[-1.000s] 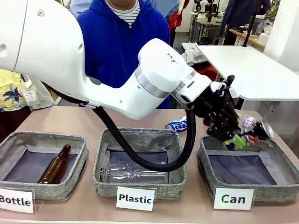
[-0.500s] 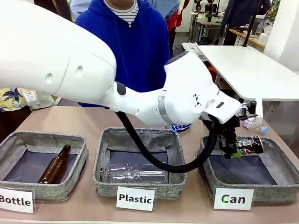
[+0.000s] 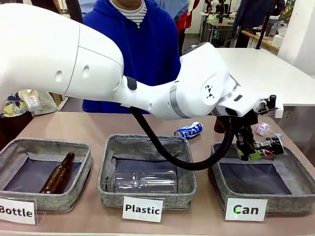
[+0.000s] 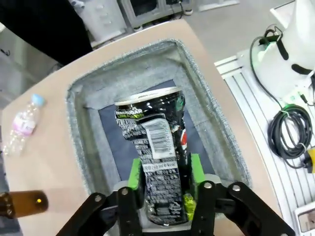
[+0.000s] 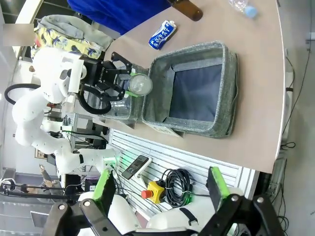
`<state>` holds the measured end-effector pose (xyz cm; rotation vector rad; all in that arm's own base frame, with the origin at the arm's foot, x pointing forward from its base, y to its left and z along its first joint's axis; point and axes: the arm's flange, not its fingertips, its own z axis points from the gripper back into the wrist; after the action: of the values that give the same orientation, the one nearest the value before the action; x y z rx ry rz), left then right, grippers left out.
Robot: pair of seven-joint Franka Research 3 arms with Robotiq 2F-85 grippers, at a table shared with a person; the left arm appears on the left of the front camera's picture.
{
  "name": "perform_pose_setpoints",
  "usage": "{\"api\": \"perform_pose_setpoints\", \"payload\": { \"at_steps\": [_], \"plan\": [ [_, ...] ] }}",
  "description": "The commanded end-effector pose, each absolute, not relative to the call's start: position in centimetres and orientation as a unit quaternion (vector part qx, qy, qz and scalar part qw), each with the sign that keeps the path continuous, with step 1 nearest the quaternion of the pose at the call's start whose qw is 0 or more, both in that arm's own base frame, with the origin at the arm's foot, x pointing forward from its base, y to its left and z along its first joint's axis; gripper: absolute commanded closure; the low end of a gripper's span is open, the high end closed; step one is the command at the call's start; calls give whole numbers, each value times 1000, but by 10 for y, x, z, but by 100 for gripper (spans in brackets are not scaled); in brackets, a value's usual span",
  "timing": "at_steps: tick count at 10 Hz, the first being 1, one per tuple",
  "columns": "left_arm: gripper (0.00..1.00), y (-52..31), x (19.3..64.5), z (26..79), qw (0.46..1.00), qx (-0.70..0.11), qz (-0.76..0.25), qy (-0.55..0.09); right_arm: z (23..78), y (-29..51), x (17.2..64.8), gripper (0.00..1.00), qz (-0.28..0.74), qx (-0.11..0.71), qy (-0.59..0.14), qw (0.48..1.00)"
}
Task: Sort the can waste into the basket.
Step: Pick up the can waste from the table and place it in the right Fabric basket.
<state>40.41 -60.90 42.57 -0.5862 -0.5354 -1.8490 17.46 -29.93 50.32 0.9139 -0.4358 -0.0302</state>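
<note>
A dented black can (image 3: 266, 147) hangs just above the grey fabric basket (image 3: 215, 167) behind the white "Can" sign (image 3: 245, 210). My left gripper (image 3: 252, 149) is shut on it. In the left wrist view the can (image 4: 156, 145) sits between the green pads (image 4: 135, 173), with the basket's (image 4: 212, 101) dark liner directly below. My right gripper (image 5: 160, 192) is open and holds nothing. It is high off the table's side and looks down on the basket (image 5: 227, 88) and the held can (image 5: 139, 84).
A crushed blue can (image 3: 189, 130) lies on the table behind the middle basket. A small clear plastic bottle (image 3: 263, 129) lies beyond the "Can" basket. The "Plastic" basket (image 3: 110, 147) holds a clear bottle (image 3: 142, 181); the "Bottle" basket (image 3: 15, 147) holds a brown bottle (image 3: 56, 173). A person in blue stands opposite.
My left arm swung its wrist round and brought the black can down over the "Can" basket, then edged it slightly right. The gripper stayed shut on the can.
</note>
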Motion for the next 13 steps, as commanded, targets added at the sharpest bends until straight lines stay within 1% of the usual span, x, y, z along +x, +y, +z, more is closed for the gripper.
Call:
{"api": "perform_pose_setpoints", "payload": {
  "at_steps": [1,3,6,7,8,9,10,11,12,13],
  "plan": [
    [0,-616,403,423,529,-248,-783,-212,503,-298,171,0,-16,431,-205,879],
    [0,-616,402,424,523,-249,-786,-217,503,-298,171,0,-16,431,-205,879],
    [0,-620,396,433,503,-261,-786,-246,503,-298,171,0,-16,431,-205,879],
    [0,-621,394,434,504,-269,-782,-250,503,-299,175,0,-14,438,-209,874],
    [0,-615,390,443,494,-297,-780,-245,504,-297,173,0,13,453,-203,868],
    [0,-592,381,471,491,-328,-769,-245,505,-282,187,0,6,475,-187,860],
    [0,-558,374,506,507,-341,-753,-244,501,-257,208,0,-6,490,-169,855],
    [0,-523,369,537,538,-337,-733,-244,497,-231,227,0,5,519,-146,842],
    [0,-481,361,566,572,-329,-706,-257,489,-198,245,0,16,529,-132,838],
    [0,-438,355,587,610,-333,-673,-253,482,-154,261,0,52,542,-115,831]
  ]
}}
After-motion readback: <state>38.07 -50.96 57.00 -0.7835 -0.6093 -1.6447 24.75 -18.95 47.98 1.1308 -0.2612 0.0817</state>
